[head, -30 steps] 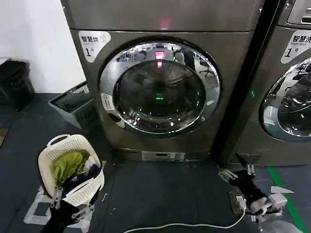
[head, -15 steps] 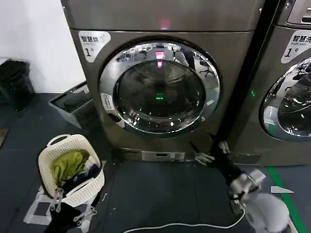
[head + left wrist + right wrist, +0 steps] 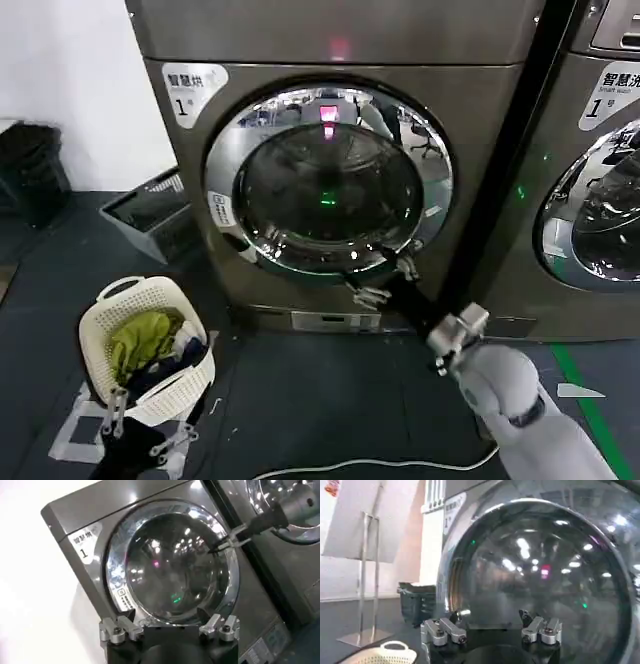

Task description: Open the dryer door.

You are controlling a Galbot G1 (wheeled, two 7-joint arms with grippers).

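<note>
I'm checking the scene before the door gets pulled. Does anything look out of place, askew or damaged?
Nothing stands out. The dryer door sits shut and flush in the dryer, its glass unbroken. The right end effector is open at the door's lower right rim. The laundry basket stands upright on the floor, and a white cable lies loose along the floor.

The dryer [image 3: 330, 50], upper centre of the head view, was bronze-grey with a red light glowing on its top panel and a white corner sticker [image 3: 193, 88] printed in dark characters and a "1"; the dryer door [image 3: 328, 180] had a mirror-chrome rim around dark tinted glass with pink and green glints. At lower left sat a cream lattice-patterned basket [image 3: 146, 347] holding yellow-green and dark cloth, on a dark blue-grey floor [image 3: 330, 400] with a white cable [image 3: 370, 464] and a green stripe [image 3: 585, 400] at lower right. The right gripper [image 3: 385, 283], centre-right, was black with silver fingers on a pale grey arm; the left gripper [image 3: 145, 435], bottom left, black and silver.
</note>
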